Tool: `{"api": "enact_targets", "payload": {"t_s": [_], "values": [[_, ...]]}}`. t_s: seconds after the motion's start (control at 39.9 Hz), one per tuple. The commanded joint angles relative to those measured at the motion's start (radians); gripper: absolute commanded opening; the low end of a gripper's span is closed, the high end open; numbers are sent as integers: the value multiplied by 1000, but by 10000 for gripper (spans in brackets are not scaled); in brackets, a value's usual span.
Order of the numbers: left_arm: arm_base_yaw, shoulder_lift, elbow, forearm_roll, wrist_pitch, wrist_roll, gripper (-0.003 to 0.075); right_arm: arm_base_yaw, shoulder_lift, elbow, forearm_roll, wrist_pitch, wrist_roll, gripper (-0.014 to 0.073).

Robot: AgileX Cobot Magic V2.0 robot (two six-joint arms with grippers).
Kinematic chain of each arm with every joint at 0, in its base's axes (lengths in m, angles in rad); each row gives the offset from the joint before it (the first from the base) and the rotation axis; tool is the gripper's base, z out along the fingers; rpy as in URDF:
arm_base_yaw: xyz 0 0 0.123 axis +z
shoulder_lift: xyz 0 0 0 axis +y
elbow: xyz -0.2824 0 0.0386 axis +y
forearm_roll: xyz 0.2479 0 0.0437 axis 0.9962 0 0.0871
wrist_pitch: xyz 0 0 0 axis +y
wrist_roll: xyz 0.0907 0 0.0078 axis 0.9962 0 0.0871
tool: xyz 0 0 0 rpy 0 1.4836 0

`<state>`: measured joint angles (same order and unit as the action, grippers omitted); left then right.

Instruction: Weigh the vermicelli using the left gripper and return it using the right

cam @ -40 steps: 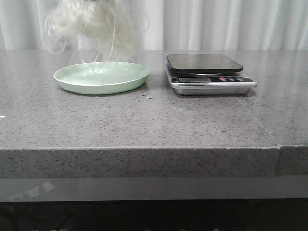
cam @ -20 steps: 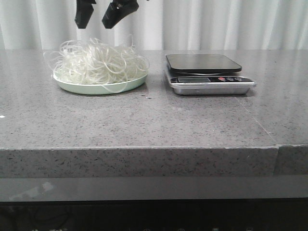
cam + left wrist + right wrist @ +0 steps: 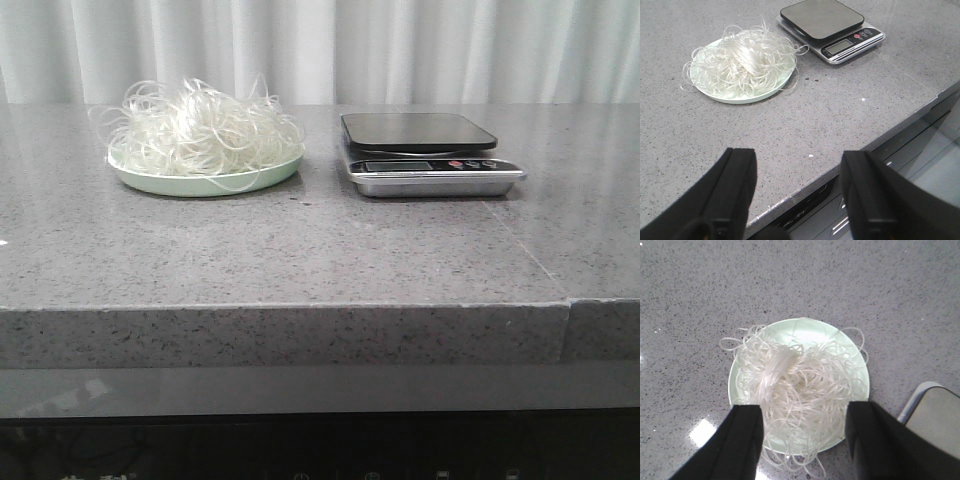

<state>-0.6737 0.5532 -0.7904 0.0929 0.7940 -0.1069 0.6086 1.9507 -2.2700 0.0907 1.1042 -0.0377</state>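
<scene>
While the vermicelli [image 3: 205, 135] sits heaped on the green plate [image 3: 150, 180], stray loops hanging over its rim, both grippers are spread wide and hold nothing. From the right wrist view, the right gripper [image 3: 802, 440] hangs above the plate. The left gripper [image 3: 797, 192] is over the table's [image 3: 320, 250] front edge (well apart from the noodles). Beside the plate stands the scale [image 3: 425, 150], its platform bare.

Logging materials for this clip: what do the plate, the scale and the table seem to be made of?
Plate: likely plastic or melamine; uniform pale green, soft sheen, thin rim.
Scale: dark, smooth weighing platform, maybe glass or plastic, on a shiny silver base that looks like brushed metal, though metallised plastic is possible.
Table: grey speckled stone-like slab, polished, with faint reflections; granite or composite, can't tell which.
</scene>
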Motion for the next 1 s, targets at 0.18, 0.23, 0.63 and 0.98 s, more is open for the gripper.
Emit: {"api": "enact_targets", "payload": {"t_s": [0.18,0.23,0.63,0.98], "values": [[-6,3,-25,2,-70,-12,459,-5,-233,175,-56,-145,3,488],[-6,3,-25,2,-70,-12,459,-5,-276,237,-65,-178,3,488],[-6,3,-25,2,-70,-12,459,-62,-683,824,-67,-432,16,488],[-6,3,-25,2,-70,-12,459,-65,-1034,1157,-62,-472,21,488]]}}
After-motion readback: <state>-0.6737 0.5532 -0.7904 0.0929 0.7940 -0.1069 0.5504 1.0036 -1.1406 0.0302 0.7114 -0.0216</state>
